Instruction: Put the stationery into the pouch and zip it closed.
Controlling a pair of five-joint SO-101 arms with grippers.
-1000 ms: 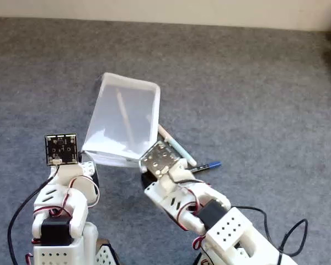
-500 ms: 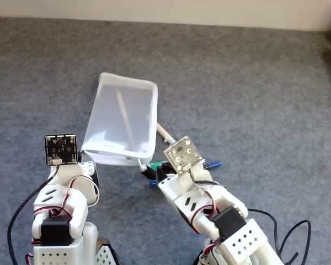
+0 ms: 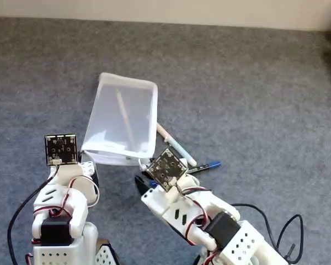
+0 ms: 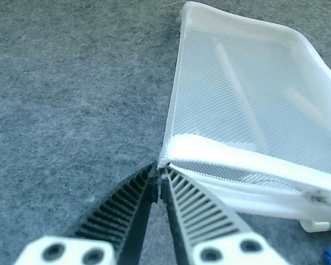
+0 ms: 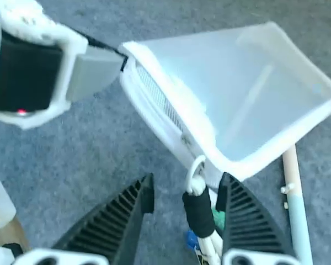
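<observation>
Mid-way across the grey carpet (image 3: pixel 254 83): a translucent mesh pouch (image 3: pixel 138 105), mouth toward the arms, one slim stick (image 3: pixel 124 117) already inside. Pinned at one corner of the mouth by the left gripper (image 4: pixel 157 185), jaws pressed together on the fabric. Back at the mouth's other end within the past second, after a brief swing toward the pens: the right gripper (image 5: pixel 187 181), jaws apart around a small black piece (image 5: pixel 198 212) with a white loop, nature unclear. Still out beside the pouch: a pale blue pen (image 3: pixel 176 145) and a blue-capped pen (image 3: pixel 208 165). Judged mid-loading, zip undone.
</observation>
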